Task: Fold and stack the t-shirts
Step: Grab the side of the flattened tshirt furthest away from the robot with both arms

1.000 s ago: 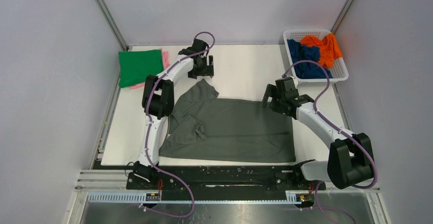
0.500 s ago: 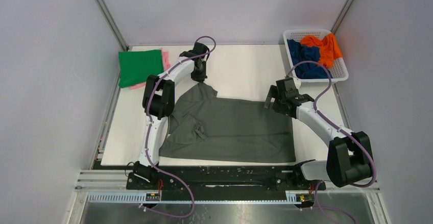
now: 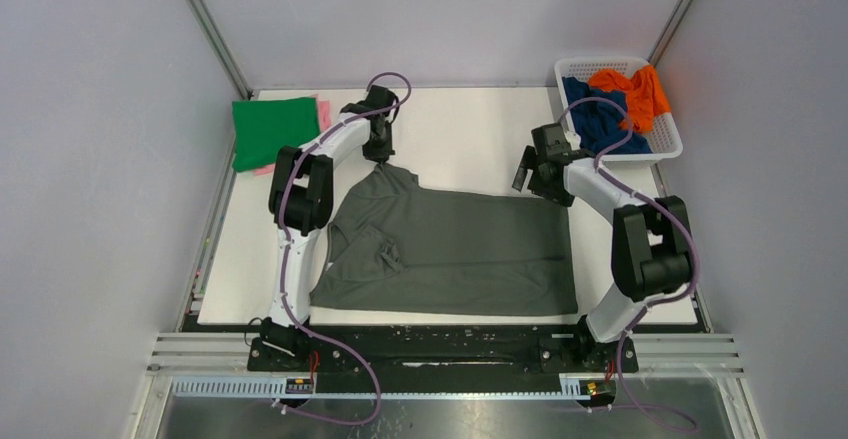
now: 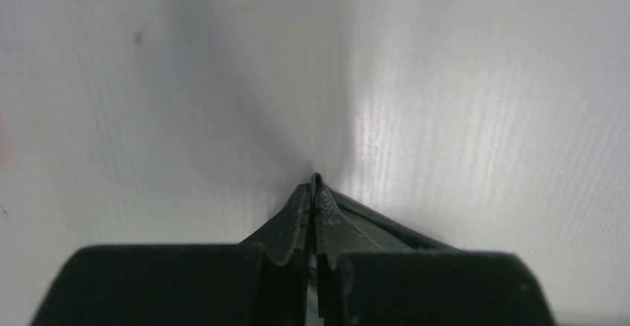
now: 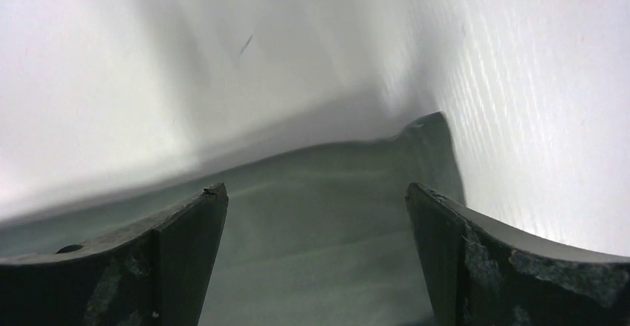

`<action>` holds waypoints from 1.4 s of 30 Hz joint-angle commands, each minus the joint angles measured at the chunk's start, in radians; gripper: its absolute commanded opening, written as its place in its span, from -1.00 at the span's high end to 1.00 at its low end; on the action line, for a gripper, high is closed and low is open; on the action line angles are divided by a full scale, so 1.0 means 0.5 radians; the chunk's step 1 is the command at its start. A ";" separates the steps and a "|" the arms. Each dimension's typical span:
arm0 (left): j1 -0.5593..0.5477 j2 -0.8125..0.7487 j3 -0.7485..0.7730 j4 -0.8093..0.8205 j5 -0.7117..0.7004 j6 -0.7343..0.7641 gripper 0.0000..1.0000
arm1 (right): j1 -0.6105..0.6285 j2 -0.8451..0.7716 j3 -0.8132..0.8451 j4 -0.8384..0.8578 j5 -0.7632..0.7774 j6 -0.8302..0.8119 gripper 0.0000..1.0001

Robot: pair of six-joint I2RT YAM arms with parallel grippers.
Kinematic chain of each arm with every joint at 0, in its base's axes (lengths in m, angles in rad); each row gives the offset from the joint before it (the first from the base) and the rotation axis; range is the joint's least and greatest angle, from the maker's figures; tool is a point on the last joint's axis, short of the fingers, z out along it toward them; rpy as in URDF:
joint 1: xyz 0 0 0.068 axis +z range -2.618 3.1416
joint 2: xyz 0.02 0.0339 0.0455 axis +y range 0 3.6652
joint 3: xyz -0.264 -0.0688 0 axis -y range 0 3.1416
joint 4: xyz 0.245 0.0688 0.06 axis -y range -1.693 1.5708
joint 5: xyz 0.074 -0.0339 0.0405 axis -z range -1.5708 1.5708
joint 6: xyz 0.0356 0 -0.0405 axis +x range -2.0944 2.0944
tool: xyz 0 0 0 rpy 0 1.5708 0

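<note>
A spread t-shirt (image 3: 450,249) lies at the centre of the desk (image 3: 470,139), with stacked t-shirts (image 3: 272,129) at the far-left corner and a basket (image 3: 600,62) holding bunched t-shirts (image 3: 600,124) at the far-right corner.

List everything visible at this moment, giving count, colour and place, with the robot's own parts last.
dark grey t-shirt: 1, dark grey, spread out mid-table
green t-shirt: 1, green, folded, far left of the table
pink t-shirt: 1, pink, under the green one, only its edges showing
orange t-shirt: 1, orange, crumpled in the basket
navy blue t-shirt: 1, navy, crumpled in the basket beside the orange one
basket: 1, white lattice, far right corner
table: 1, white
left arm: 1, white and black, purple cable
right arm: 1, same colours
left claw: 1, black, shut on the dark grey t-shirt's far left tip
right claw: 1, black, open over its far right corner
</note>
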State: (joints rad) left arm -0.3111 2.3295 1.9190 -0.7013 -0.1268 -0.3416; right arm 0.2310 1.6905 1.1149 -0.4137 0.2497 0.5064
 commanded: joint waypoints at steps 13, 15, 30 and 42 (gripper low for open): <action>0.058 -0.161 -0.156 0.062 0.095 0.006 1.00 | -0.164 0.496 0.647 -0.274 -0.098 -0.002 -0.92; 0.060 -0.185 -0.163 0.065 0.114 0.011 1.00 | -0.164 0.535 0.816 -0.185 -0.243 -0.391 -0.92; 0.058 -0.317 -0.306 0.152 0.132 0.015 1.00 | -0.201 0.605 1.241 -0.942 -1.103 -2.981 -0.82; 0.058 -0.335 -0.355 0.181 0.155 0.004 1.00 | -0.201 0.987 1.366 -1.299 -0.803 -3.072 -0.41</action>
State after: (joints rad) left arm -0.2836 2.2280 1.7515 -0.6334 -0.0673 -0.3401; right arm 0.1352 2.1784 1.7813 -0.9886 -0.2077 -0.9817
